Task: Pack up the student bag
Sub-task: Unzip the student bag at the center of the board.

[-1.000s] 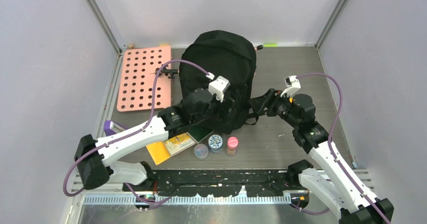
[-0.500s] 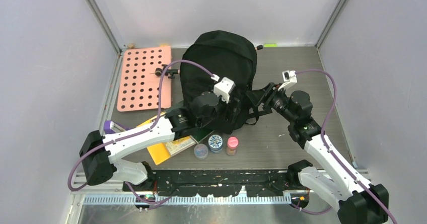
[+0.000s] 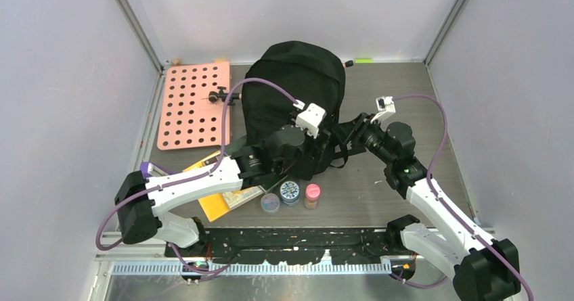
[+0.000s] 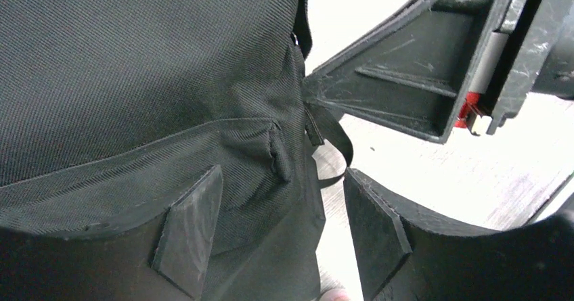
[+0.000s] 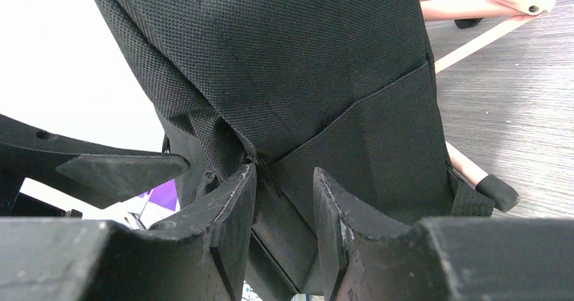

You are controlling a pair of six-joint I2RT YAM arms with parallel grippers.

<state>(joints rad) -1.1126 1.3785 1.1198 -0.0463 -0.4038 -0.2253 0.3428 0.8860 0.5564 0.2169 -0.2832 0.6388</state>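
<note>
I am holding the left pincer (image 4: 281,213) apart, astride the student bag (image 3: 298,78). The right pincer (image 5: 284,206) is straddling its seam; I cannot tell whether clamped.

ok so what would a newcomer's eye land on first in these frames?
The big black student bag standing mid-table, with the left gripper and right gripper at its near side, each with open jaws straddling its fabric. Next comes the pink perforated board at back left, then the three small jars in a row in front of the bag.
</note>
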